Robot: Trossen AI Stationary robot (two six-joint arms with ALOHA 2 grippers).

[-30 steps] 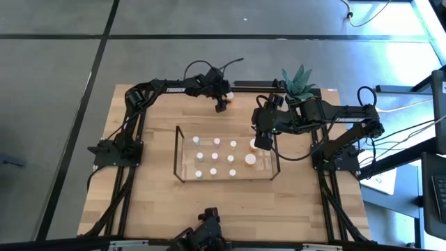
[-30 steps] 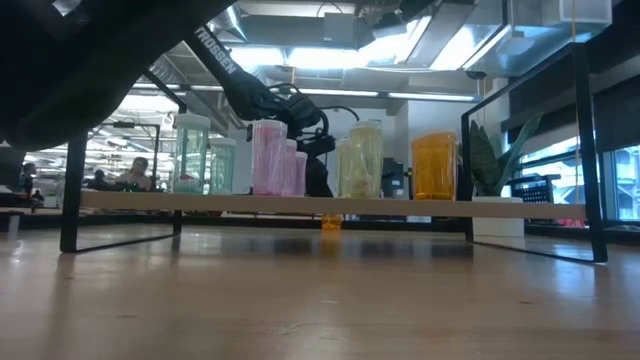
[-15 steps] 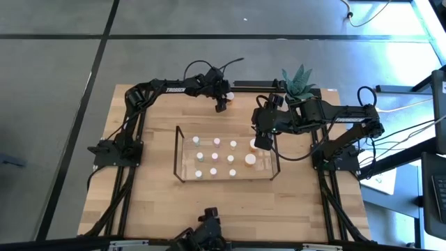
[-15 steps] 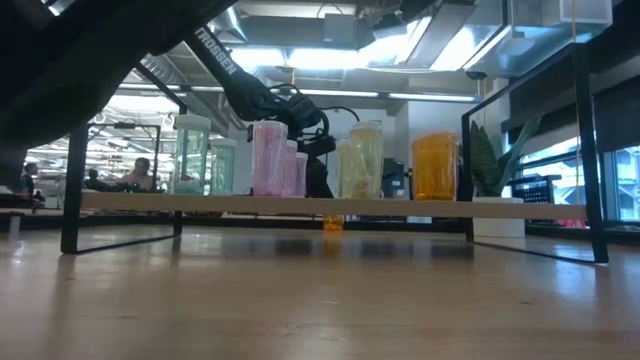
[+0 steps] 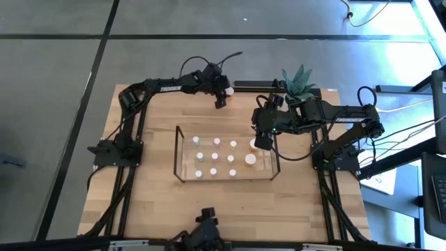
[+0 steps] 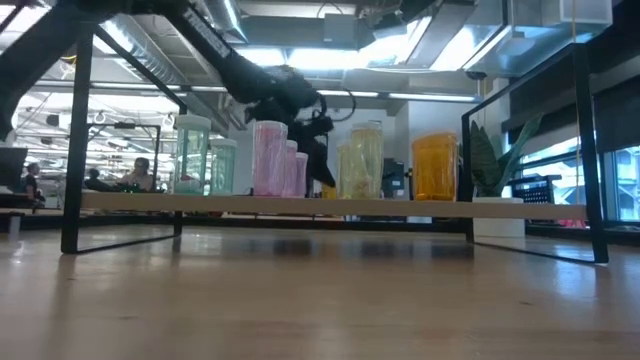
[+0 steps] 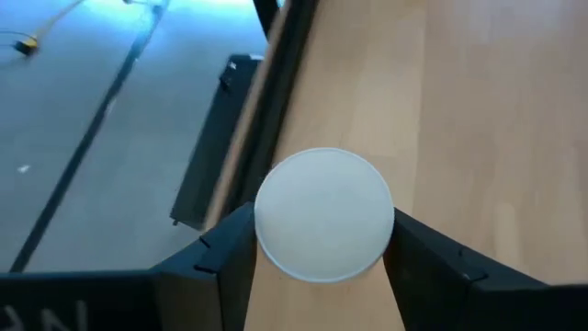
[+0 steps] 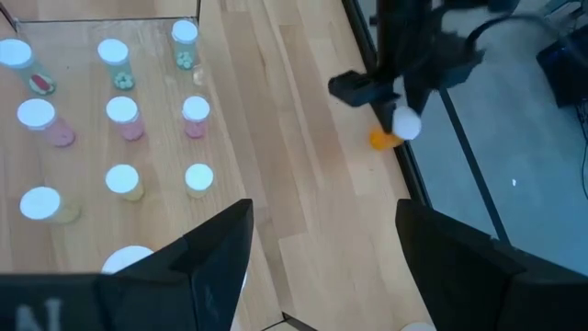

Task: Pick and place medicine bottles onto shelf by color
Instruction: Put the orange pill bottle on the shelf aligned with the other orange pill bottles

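The clear shelf (image 5: 182, 162) stands mid-table and carries several white-capped medicine bottles (image 5: 215, 157) upright in rows; in the low view they are greenish (image 6: 192, 155), pink (image 6: 270, 158), yellowish (image 6: 365, 160) and orange (image 6: 435, 165). My left gripper (image 5: 221, 98) is at the table's far edge beyond the shelf, shut on a small orange bottle (image 8: 386, 139) with a white cap (image 7: 323, 213). My right gripper (image 8: 322, 267) hangs open above the shelf's right end (image 5: 273, 157) with nothing between its fingers. My left gripper pinches the orange bottle at its capped top end (image 7: 268, 234) between its two fingers, one on each side. The fingers (image 8: 404, 87) come slanting down from above. The bottle's orange body (image 8: 382, 140) sticks out below the fingers, lifted clear of the table.
A potted plant (image 5: 300, 82) in a white pot stands at the far right, behind my right arm. Black frame rails (image 5: 132, 132) run along the table's left, right and far edges. Bare wood (image 5: 230, 206) lies on the shelf's near side.
My left gripper has risen from the tabletop at the far edge. The orange bottle, which showed standing on the table below the shelf board in the low view, has gone up with it and no longer shows there.
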